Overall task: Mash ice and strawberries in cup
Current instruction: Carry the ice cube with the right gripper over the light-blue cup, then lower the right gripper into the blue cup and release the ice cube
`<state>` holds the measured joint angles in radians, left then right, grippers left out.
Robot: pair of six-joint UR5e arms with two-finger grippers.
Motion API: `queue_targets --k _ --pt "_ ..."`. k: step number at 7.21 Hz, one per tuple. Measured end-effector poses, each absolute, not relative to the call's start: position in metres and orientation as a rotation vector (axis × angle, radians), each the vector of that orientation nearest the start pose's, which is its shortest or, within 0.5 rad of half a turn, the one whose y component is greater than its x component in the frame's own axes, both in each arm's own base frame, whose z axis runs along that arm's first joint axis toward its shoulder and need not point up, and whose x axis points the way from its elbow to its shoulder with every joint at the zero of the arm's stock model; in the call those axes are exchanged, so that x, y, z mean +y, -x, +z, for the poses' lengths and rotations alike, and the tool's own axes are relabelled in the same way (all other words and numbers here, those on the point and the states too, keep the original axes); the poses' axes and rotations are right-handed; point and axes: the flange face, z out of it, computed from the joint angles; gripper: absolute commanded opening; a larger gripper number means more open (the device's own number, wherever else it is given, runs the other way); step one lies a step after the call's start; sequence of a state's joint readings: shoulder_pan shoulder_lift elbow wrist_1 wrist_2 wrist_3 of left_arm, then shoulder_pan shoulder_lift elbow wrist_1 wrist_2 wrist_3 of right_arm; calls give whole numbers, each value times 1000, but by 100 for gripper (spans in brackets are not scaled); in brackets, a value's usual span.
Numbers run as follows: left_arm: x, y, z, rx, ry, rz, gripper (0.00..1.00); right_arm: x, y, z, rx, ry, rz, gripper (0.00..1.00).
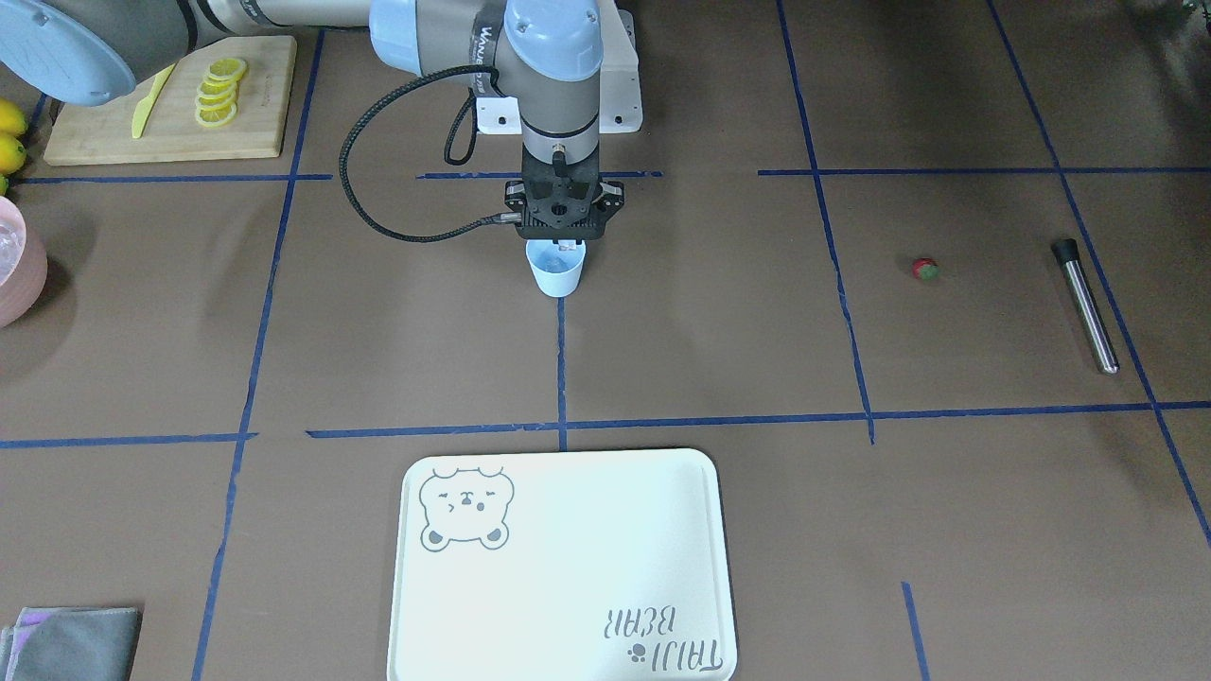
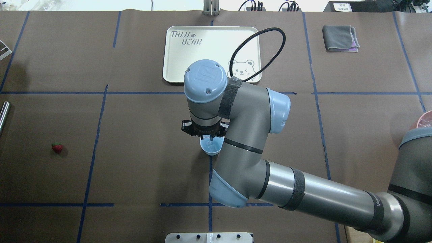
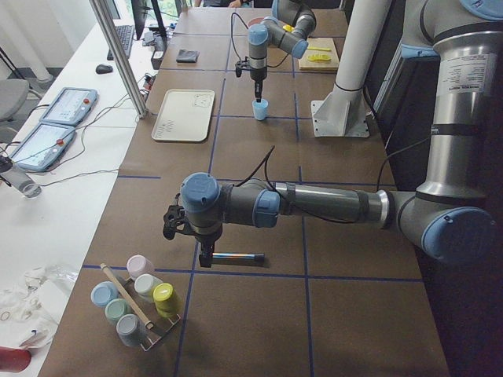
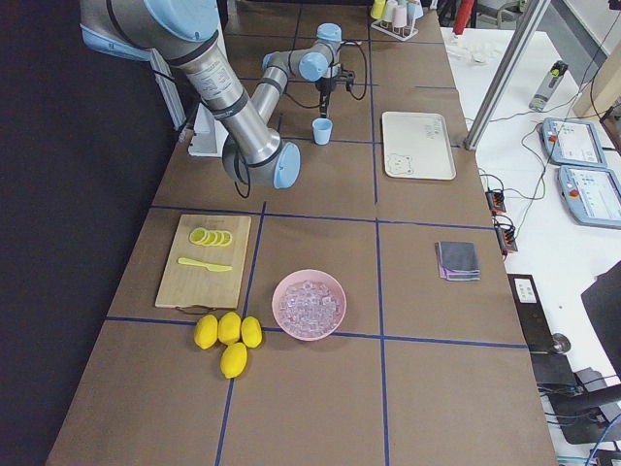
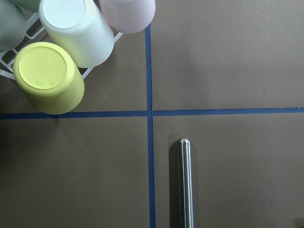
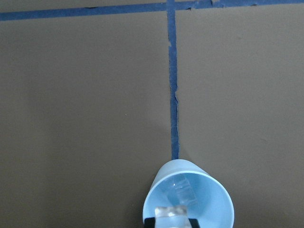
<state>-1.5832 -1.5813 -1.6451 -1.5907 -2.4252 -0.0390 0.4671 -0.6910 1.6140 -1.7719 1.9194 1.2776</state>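
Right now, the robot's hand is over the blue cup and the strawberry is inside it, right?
No. The strawberry lies on the table, far from the cup; the overhead view shows it. The right gripper is over the cup, holding ice.

Near arm reaches across the brown table (image 3: 259, 314). Left gripper (image 3: 206, 259) points down at one end of a metal rod (image 3: 240, 256) lying flat; contact unclear. Rack of pastel cups (image 3: 135, 302) near it. Far arm: right gripper (image 3: 258, 88) hangs directly over the light-blue cup (image 3: 259, 110), white tray (image 3: 183, 115) nearby
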Motion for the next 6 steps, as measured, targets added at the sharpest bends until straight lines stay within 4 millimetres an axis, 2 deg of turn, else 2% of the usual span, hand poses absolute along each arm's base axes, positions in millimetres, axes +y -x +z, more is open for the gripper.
queue_targets --k 1,2,3,4,6 --pt "-501 64 609 855 -87 -3 100 -403 583 129 -780 48 38 25" --pt "-501 64 609 855 -86 -3 100 -403 583 132 -775 52 39 52" --pt "-501 64 609 855 -86 -4 100 -403 583 133 -771 56 39 70" --pt "-501 64 609 855 -86 -4 100 -402 582 133 -770 57 39 80" --pt "-501 64 609 855 -87 -4 100 -402 581 133 -771 57 39 94"
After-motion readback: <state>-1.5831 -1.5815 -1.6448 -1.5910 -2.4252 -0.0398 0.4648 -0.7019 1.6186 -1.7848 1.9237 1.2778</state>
